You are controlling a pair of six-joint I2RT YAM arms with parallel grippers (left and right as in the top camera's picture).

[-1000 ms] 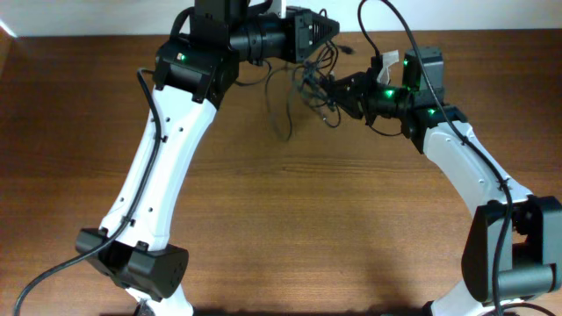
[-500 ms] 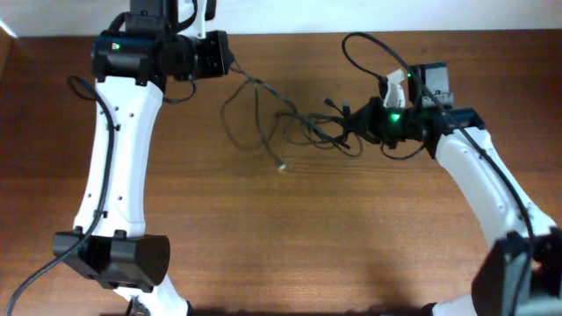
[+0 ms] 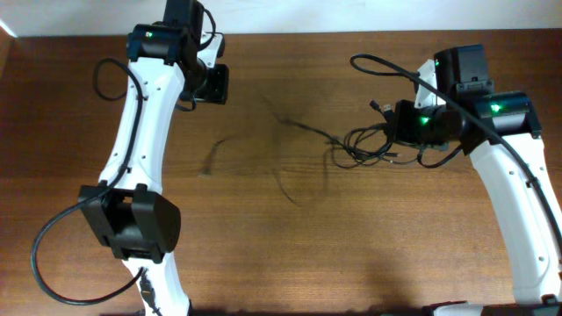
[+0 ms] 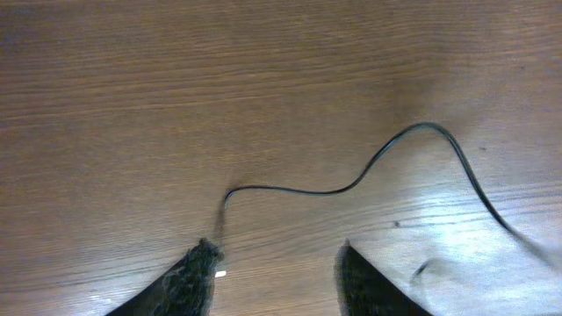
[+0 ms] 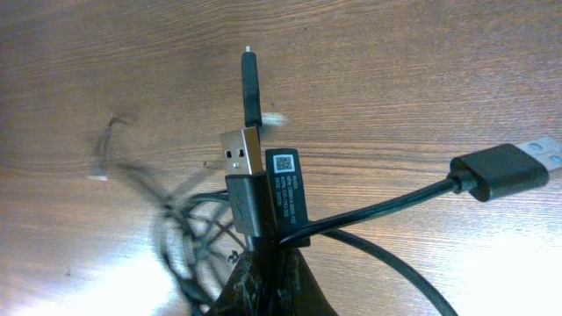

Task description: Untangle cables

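A knot of thin black cables point(image 3: 362, 146) lies right of the table's centre, and my right gripper point(image 3: 392, 132) is shut on it. In the right wrist view the shut gripper point(image 5: 268, 262) pinches the cables just below a silvery USB plug point(image 5: 243, 153) with a white label point(image 5: 288, 189). A second USB plug point(image 5: 507, 170) sticks out to the right. One loose strand point(image 3: 297, 127) trails left from the knot across the wood. My left gripper point(image 3: 217, 86) is open at the back left, apart from the knot. In the left wrist view its gripper point(image 4: 277, 250) holds nothing, above a thin strand point(image 4: 334, 190) on the table.
A thicker black arm cable point(image 3: 386, 66) loops above the right gripper. The white wall edge point(image 3: 281, 17) runs along the back of the wooden table point(image 3: 290, 254). The left arm's base point(image 3: 197, 315) stands at the front left.
My left gripper has opened and let go of the strand, which now lies on the table. The right gripper has pulled the knot to the right.
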